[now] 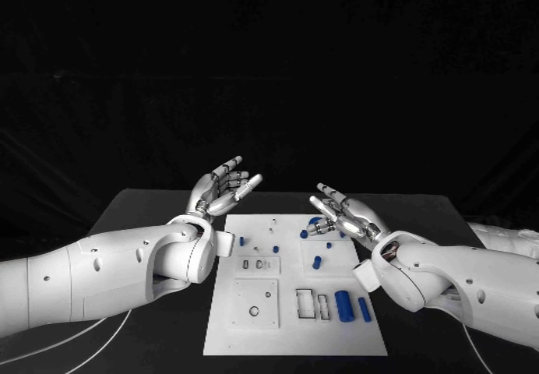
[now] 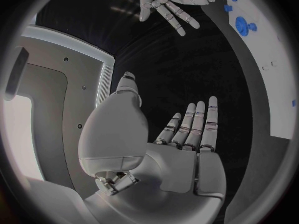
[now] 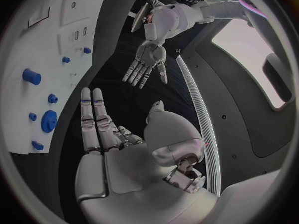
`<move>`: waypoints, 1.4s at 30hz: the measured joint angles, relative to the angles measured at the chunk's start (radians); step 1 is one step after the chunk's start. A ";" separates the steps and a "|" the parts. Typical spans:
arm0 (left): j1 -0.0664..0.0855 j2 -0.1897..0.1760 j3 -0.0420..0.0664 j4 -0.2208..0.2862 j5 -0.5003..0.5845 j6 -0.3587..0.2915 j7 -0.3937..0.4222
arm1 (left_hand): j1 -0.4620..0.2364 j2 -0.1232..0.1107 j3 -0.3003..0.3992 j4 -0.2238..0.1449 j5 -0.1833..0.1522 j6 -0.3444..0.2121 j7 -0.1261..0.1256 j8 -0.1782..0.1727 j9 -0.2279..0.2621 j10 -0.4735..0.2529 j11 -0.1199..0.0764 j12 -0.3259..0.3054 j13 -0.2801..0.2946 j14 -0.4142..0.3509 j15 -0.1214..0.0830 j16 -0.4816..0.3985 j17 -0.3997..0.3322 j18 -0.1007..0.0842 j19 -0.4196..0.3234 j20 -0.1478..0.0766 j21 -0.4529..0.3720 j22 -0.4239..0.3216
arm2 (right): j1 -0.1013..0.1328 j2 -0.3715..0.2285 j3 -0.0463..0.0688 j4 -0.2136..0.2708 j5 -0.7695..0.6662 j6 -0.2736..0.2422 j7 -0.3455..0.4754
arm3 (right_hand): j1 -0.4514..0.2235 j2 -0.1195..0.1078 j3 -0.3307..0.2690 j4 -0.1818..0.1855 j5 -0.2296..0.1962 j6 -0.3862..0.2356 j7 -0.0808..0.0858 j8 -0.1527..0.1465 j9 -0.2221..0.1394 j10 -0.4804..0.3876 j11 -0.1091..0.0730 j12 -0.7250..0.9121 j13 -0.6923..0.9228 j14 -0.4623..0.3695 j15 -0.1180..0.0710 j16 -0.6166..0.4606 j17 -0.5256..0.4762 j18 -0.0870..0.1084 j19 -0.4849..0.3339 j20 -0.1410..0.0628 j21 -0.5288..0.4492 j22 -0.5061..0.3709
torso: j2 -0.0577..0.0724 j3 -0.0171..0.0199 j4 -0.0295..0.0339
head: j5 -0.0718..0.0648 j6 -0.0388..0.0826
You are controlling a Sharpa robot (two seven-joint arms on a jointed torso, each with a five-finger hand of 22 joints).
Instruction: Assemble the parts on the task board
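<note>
Task board (image 1: 294,312), blue parts (image 1: 343,304) loose: my left hand (image 1: 223,189) and right hand (image 1: 346,215) raised, released, empty; I should descend squarely onto one part.

Task board (image 1: 294,327) sits mid-table (image 1: 146,210), long axis running away from the robot. Parts on it: two (image 1: 343,305) (image 1: 364,309) side by side at near right, one (image 1: 317,262) mid-board, a cluster (image 1: 311,226) at far right. Left hand (image 1: 223,189) hovers over the far-left corner, right hand (image 1: 346,216) over the far-right edge beside the cluster, both empty.
</note>
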 measured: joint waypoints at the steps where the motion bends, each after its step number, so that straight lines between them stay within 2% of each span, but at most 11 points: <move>1: 0.000 0.000 0.000 -0.001 -0.001 0.001 0.001 | -0.001 0.021 0.012 -0.001 -0.007 0.006 -0.001 0.000 0.001 0.009 -0.002 0.000 0.000 0.013 -0.001 0.000 0.000 0.000 0.011 0.003 0.006 0.001 | 0.001 0.000 0.000 -0.004 -0.005 0.002 -0.001 | 0.000 0.000 -0.002 0.001 0.000 0.001 -0.001 0.000 0.000 0.000 -0.013 0.000 0.000 0.073 -0.020 0.029 0.014 0.007 0.060 -0.008 0.026 0.010 | 0.002 -0.0001 0.0007 | 0.000 -0.002; 6: 0.001 -0.001 0.000 -0.008 -0.007 0.003 0.002 | -0.005 0.089 0.053 -0.003 -0.026 0.021 0.000 0.004 0.002 0.040 -0.012 0.000 0.000 0.064 -0.008 -0.022 -0.001 0.017 0.045 0.012 0.020 0.003 | 0.017 -0.006 0.000 -0.020 -0.035 0.012 -0.008 | 0.015 0.010 -0.018 0.001 -0.006 0.033 0.001 0.024 0.007 0.032 -0.061 0.027 0.004 0.405 -0.103 0.275 0.137 0.007 0.336 -0.090 0.203 0.093 | 0.016 -0.0021 0.0071 | 0.001 -0.010; 8: 0.001 -0.002 0.000 -0.008 -0.009 0.005 0.003 | -0.006 0.094 0.057 -0.004 -0.026 0.030 0.002 0.004 0.003 0.048 -0.009 0.000 0.000 0.079 -0.010 -0.032 -0.001 0.026 0.050 0.010 0.026 0.003 | 0.025 -0.008 0.000 -0.025 -0.048 0.015 -0.010 | 0.033 0.006 -0.023 0.002 -0.005 0.078 0.004 0.056 0.018 0.079 -0.053 0.061 0.009 0.490 -0.116 0.498 0.302 0.007 0.418 -0.110 0.315 0.167 | 0.022 -0.0031 0.0095 | 0.002 -0.012; 9: 0.001 -0.002 0.000 -0.008 -0.012 0.006 0.003 | -0.006 0.094 0.059 -0.002 -0.030 0.037 0.002 0.004 0.004 0.052 -0.013 0.000 -0.001 0.086 -0.011 -0.037 -0.001 0.032 0.053 0.014 0.027 0.003 | 0.031 -0.010 0.000 -0.028 -0.057 0.017 -0.011 | 0.041 0.003 -0.024 0.001 -0.002 0.102 0.006 0.071 0.022 0.108 -0.052 0.084 0.011 0.522 -0.118 0.645 0.456 0.002 0.458 -0.112 0.408 0.262 | 0.026 -0.0033 0.0107 | 0.004 -0.013; 11: 0.001 -0.003 0.000 -0.008 -0.016 0.006 0.003 | -0.006 0.094 0.062 -0.005 -0.030 0.055 0.002 0.010 0.006 0.062 -0.019 0.000 -0.001 0.103 -0.015 -0.044 -0.001 0.032 0.062 0.012 0.035 0.003 | 0.039 -0.011 0.000 -0.033 -0.070 0.019 -0.012 | 0.077 -0.003 -0.025 0.000 0.010 0.183 0.010 0.105 0.035 0.212 -0.043 0.145 0.016 0.564 -0.099 0.937 0.768 -0.052 0.544 -0.104 0.680 0.562 | 0.033 -0.0040 0.0128 | 0.009 -0.012; 13: 0.004 -0.006 0.000 -0.006 -0.022 0.006 0.003 | -0.006 0.094 0.065 -0.002 -0.030 0.070 0.004 0.011 0.008 0.073 -0.027 0.000 -0.001 0.124 -0.021 -0.049 -0.001 0.032 0.074 0.014 0.041 0.003 | 0.049 -0.012 0.000 -0.039 -0.084 0.021 -0.015 | 0.091 -0.017 -0.025 0.000 0.025 0.284 0.017 0.142 0.049 0.301 -0.044 0.177 0.017 0.594 -0.078 1.107 0.997 -0.082 0.606 -0.099 0.890 0.813 | 0.042 -0.0055 0.0151 | 0.013 -0.011; 18: 0.009 -0.015 0.000 -0.006 -0.034 0.006 -0.003 | -0.009 0.091 0.065 -0.002 -0.030 0.102 0.006 0.016 0.010 0.094 -0.041 -0.009 -0.001 0.165 -0.035 -0.059 -0.001 0.047 0.094 0.015 0.055 0.003 | 0.075 -0.011 0.000 -0.054 -0.122 0.030 -0.026 | 0.151 -0.048 -0.019 -0.005 0.051 0.527 0.037 0.210 0.079 0.457 -0.047 0.190 0.018 0.601 -0.071 1.256 1.175 -0.118 0.701 -0.082 1.137 1.140 | 0.060 -0.0073 0.0181 | 0.017 -0.011; 23: 0.017 -0.027 0.001 0.001 -0.050 0.007 -0.019 | -0.029 0.102 0.076 -0.002 -0.035 0.270 0.020 0.059 0.033 0.167 -0.059 -0.027 -0.001 0.262 -0.056 -0.069 0.007 0.070 0.142 0.013 0.087 0.006 | 0.102 -0.012 0.000 -0.062 -0.189 0.042 -0.049 | 0.284 -0.085 0.043 -0.085 0.034 0.680 0.063 0.215 0.087 0.580 -0.072 0.148 0.016 0.604 -0.087 1.275 1.178 -0.142 0.706 -0.077 1.236 1.162 | 0.077 -0.0085 0.0197 | 0.013 -0.016; 28: 0.027 -0.046 0.001 0.014 -0.077 0.012 -0.053 | -0.030 0.113 0.076 -0.002 -0.037 0.409 0.045 0.105 0.053 0.236 -0.078 -0.024 -0.001 0.336 -0.077 -0.060 0.013 0.081 0.185 0.003 0.112 0.009 | 0.131 -0.009 0.000 -0.073 -0.317 0.057 -0.090 | 0.389 -0.110 0.116 -0.163 0.013 0.744 0.047 0.180 0.076 0.668 -0.108 0.074 0.015 0.603 -0.126 1.275 1.178 -0.157 0.708 -0.104 1.259 1.162 | 0.094 -0.0098 0.0215 | 0.008 -0.019; 36: 0.038 -0.072 0.001 0.037 -0.110 0.021 -0.093 | -0.030 0.121 0.079 -0.005 -0.037 0.439 0.051 0.123 0.062 0.272 -0.084 -0.044 -0.001 0.336 -0.077 -0.097 0.004 0.081 0.181 0.007 0.104 -0.007 | 0.162 0.013 0.002 -0.091 -0.641 0.091 -0.196 | 0.486 -0.117 0.172 -0.210 0.002 0.852 -0.006 0.138 0.061 0.748 -0.155 -0.035 0.015 0.604 -0.183 1.275 1.178 -0.157 0.709 -0.156 1.271 1.162 | 0.118 -0.0099 0.0246 | -0.002 -0.024; 42: 0.040 -0.079 0.001 0.048 -0.123 0.029 -0.108 | -0.026 0.125 0.079 -0.005 -0.041 0.439 0.051 0.123 0.063 0.272 -0.084 -0.050 -0.002 0.336 -0.077 -0.106 0.004 0.081 0.176 0.005 0.100 -0.010 | 0.170 0.040 0.007 -0.109 -0.826 0.128 -0.286 | 0.517 -0.125 0.190 -0.214 0.002 0.879 -0.025 0.114 0.055 0.779 -0.170 -0.086 0.015 0.602 -0.191 1.279 1.178 -0.157 0.708 -0.168 1.271 1.162 | 0.128 -0.0103 0.0269 | -0.014 -0.027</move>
